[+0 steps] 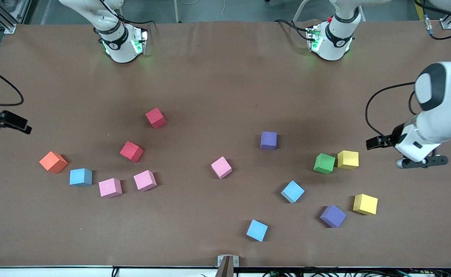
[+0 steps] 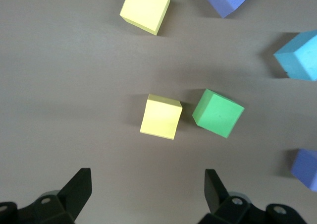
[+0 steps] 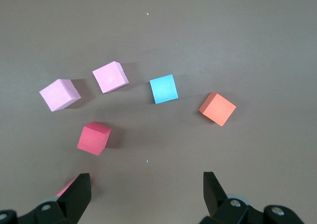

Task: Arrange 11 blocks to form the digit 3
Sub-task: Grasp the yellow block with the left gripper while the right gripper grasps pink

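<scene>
The blocks lie scattered and separate on the brown table; no digit 3 shows. Toward the right arm's end are two red blocks [image 1: 156, 117] [image 1: 131, 151], a blue one [image 1: 81, 177] and two pink ones [image 1: 110, 187] [image 1: 145, 180]. A third pink block [image 1: 221, 167] and a purple one [image 1: 268, 140] lie mid-table. Toward the left arm's end are green [image 1: 324, 163], two yellow [image 1: 348, 159] [image 1: 365, 204], two blue [image 1: 292, 191] [image 1: 257, 230] and another purple [image 1: 333, 216]. My left gripper [image 1: 379, 143] [image 2: 147, 177] hangs open and empty beside the green [image 2: 218, 113] and yellow [image 2: 159, 117] blocks. My right gripper [image 1: 17, 125] [image 3: 146, 177] hangs open and empty.
An orange cube [image 1: 53, 162] [image 3: 217, 109] sits beside the blue block at the right arm's end. Both arm bases [image 1: 123, 42] [image 1: 331, 40] stand along the table's edge farthest from the front camera. A small bracket [image 1: 228, 261] sits at the nearest edge.
</scene>
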Available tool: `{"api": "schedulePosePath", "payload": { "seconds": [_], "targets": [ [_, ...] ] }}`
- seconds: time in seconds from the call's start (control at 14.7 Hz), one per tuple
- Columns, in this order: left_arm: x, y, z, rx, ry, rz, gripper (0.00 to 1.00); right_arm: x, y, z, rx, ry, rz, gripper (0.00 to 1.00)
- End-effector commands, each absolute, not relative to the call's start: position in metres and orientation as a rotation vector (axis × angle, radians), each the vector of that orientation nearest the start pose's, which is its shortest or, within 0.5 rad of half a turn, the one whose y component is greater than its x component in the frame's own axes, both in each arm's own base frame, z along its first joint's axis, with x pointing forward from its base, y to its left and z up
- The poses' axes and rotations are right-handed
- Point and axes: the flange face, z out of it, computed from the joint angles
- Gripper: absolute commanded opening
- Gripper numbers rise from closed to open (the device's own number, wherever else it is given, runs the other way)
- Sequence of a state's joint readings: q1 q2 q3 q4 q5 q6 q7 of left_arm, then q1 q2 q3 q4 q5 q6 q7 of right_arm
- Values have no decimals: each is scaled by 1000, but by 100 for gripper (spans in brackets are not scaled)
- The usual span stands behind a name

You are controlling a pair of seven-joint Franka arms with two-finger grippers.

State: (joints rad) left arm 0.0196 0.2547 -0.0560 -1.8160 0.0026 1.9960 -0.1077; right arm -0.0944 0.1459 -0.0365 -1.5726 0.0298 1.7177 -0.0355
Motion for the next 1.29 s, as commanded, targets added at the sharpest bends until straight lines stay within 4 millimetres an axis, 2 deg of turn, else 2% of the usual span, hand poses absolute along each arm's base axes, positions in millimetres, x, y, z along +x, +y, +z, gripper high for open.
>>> {"api": "schedulePosePath", "payload": {
  "seconds": [0.0,0.27,0.54,0.75,0.95,1.02,1.22],
  "targets": [
    [612,-21,350,-3137,-73,112,100,620,-72,511,-3109,119,56,100],
    [621,-22,295,-3122,-39,110,100,653,-39,456,-3121,37,34,100],
    [618,-29,241,-3133,-15,72,100,677,-9,403,-3122,-30,-6,100],
    [617,-36,222,-3135,5,72,100,686,-4,366,-3113,-36,39,100],
    [613,-32,212,-3076,100,84,98,692,21,341,-3120,-105,31,100],
    [613,-31,212,-3075,100,84,88,694,24,333,-3119,-147,14,100],
    [612,-34,210,-3075,100,88,42,702,23,300,-3110,-294,-21,100]
  ]
}}
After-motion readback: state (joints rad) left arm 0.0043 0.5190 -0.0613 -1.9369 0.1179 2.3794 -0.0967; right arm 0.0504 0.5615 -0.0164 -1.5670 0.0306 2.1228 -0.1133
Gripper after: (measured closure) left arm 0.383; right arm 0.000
